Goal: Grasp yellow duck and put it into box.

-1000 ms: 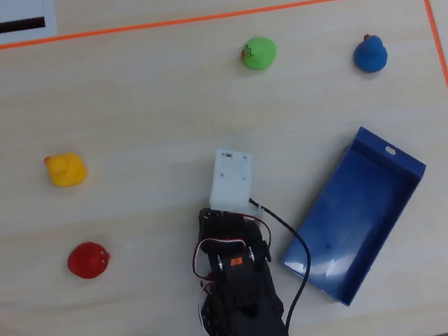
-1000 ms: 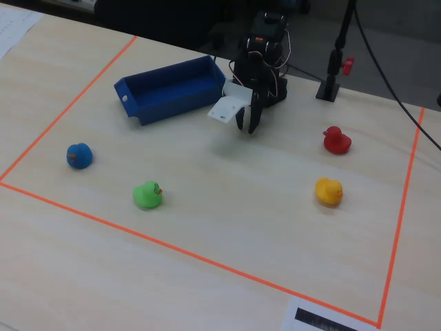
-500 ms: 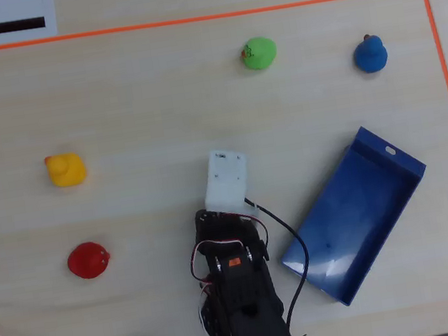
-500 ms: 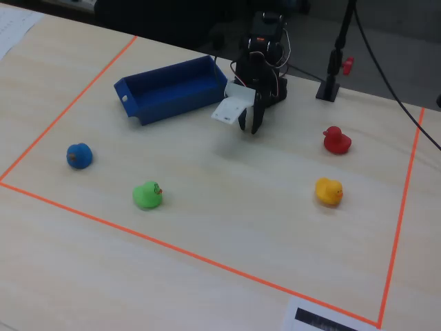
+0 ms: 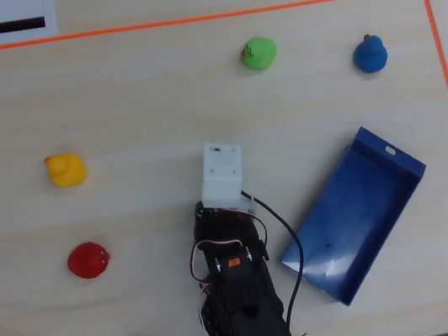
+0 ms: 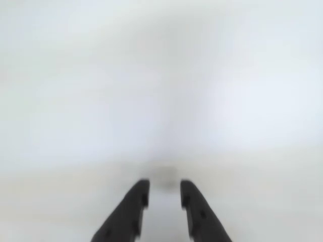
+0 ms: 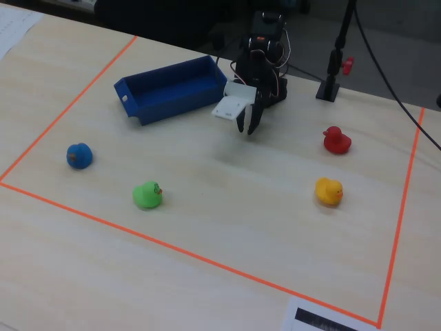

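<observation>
A wooden table is marked off by a rectangle of orange tape [image 5: 184, 21], which seems to mark the arm's working area; every toy and the box lie inside it.

In the overhead view the black robot arm [image 5: 241, 302] enters from the bottom centre, tucked close to its base, with a white camera housing [image 5: 222, 172] at its tip near the middle of the frame. The gripper [image 7: 248, 128] shows best in the fixed view, upper centre, pointing down just above the table. In the wrist view its two dark fingers [image 6: 132, 209] rise from the bottom edge with a narrow gap between them and nothing in it: slightly apart, holding nothing. Everything else in that view is a pale blur.

The yellow duck [image 5: 65, 169] sits alone at the middle left of the overhead view, well apart from the gripper and untouched. A red toy [image 5: 89, 260] lies below it at lower left, near enough to call for care in the approach. A green toy [image 5: 258, 53] and a blue toy [image 5: 370, 54] sit at upper right, away from the likely path.

The blue box [image 5: 411, 162] lies at an angle at lower right, open side up and empty, beside the arm on the opposite side from the duck. The arm is moving, so the reach seems already begun.
</observation>
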Robot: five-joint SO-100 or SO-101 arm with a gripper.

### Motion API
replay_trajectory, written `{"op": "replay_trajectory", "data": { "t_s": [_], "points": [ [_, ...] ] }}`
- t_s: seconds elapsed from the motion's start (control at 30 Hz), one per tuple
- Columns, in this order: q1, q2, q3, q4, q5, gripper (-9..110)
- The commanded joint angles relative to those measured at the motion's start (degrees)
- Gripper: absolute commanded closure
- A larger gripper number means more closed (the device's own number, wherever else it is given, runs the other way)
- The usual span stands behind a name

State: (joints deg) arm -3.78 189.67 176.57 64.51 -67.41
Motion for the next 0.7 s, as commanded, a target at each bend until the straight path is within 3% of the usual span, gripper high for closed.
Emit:
{"op": "replay_trajectory", "data": {
  "t_s": [0.0, 0.33, 0.47, 0.67],
  "points": [
    [0.7, -2.11, -8.35, -6.94, -1.05, 92],
    [2.29, -34.01, -30.06, -41.92, -14.24, 86],
    [2.81, -44.82, -25.31, -69.96, -20.92, 84],
    [-3.96, -53.0, -14.5, -87.28, -23.55, 82]
  ]
}}
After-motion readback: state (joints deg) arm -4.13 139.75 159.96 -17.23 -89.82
